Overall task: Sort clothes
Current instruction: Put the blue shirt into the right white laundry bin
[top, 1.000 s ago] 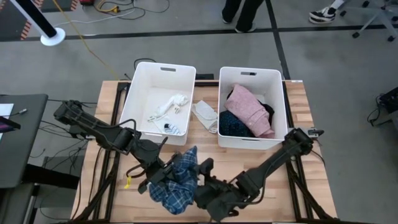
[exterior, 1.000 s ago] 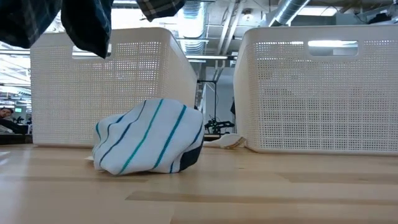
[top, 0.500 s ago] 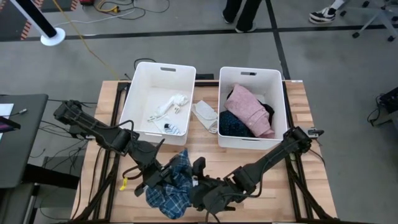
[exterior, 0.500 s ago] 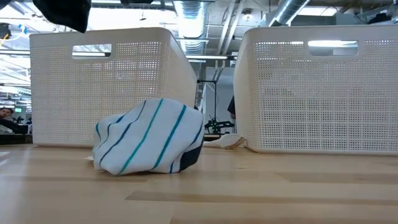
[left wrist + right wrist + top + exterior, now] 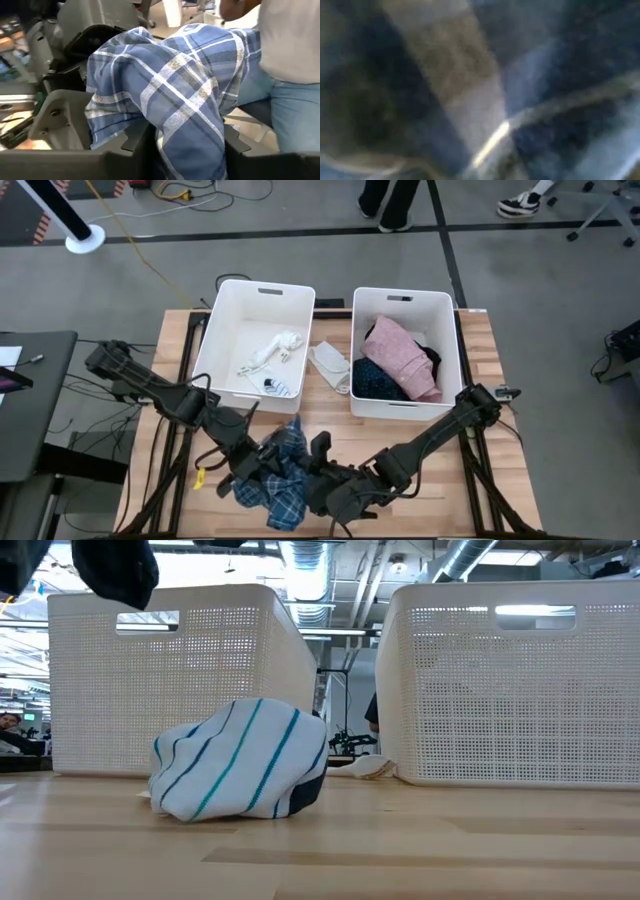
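Observation:
The blue plaid garment [image 5: 275, 478] hangs bunched above the table's near middle. It also shows in the left wrist view [image 5: 175, 95] and as a dark hanging corner in the low view [image 5: 115, 570]. My left gripper [image 5: 255, 472] is opening on it from the left. My right gripper [image 5: 320, 465] is against its right side, and plaid cloth [image 5: 480, 90] fills its wrist view. A blue-white striped sock [image 5: 330, 362] lies on the table in front of the left tub and also shows in the low view [image 5: 240, 772]. My left gripper is letting go of a bunched fold of the plaid garment [image 5: 187, 150] between its two fingers; how many layers, I cannot tell. The cloth drapes slack over and past the fingers. It hangs clear of the table.
The left white tub [image 5: 255, 340] holds white socks [image 5: 272, 350]. The right white tub [image 5: 405, 350] holds the pink [image 5: 400, 355], navy dotted [image 5: 375, 380] and black [image 5: 430, 360] garments. Bare table wood lies at the near left and near right. A person stands behind the table [image 5: 285, 75].
My right gripper has gone toward the table's left edge, up against the plaid garment. The garment has bunched tighter between the two grippers, and its hanging parts have risen almost out of the low view.

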Tool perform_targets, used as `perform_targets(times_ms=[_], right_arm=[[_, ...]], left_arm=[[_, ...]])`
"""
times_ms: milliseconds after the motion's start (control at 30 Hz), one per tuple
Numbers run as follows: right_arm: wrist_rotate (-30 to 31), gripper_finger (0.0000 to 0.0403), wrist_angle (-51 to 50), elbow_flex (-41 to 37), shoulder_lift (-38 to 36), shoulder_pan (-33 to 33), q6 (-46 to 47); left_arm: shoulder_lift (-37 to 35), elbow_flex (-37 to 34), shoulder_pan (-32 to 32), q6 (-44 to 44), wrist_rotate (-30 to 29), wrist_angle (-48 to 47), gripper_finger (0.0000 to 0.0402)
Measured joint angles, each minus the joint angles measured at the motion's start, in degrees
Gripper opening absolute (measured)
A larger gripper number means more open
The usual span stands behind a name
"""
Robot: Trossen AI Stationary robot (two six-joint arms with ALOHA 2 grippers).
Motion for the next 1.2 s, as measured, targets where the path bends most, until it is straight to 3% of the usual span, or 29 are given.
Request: perform_targets(times_ms=[167,600,867,1200], right_arm=[[5.29,0.0027,0.35,0.0,0.0,1.32,-1.38],[30.05,0.0027,0.42,6.0,0.02,5.05,-8.62],[42.0,0.0027,0.43,11.06,0.0,5.4,-14.87],[43.0,0.0027,-0.29,18.51,-0.81,4.25,-21.49]], left_arm=[[-2.44,-0.01,-0.78,0.12,-6.03,-1.55,0.0165],[-10.8,-0.02,-5.76,0.4,-21.21,-6.46,0.0195],[-11.37,-0.12,-8.56,-0.58,-25.0,-9.54,0.0204],[-11.39,-0.15,-10.37,-4.91,-28.4,-15.03,0.0207]])
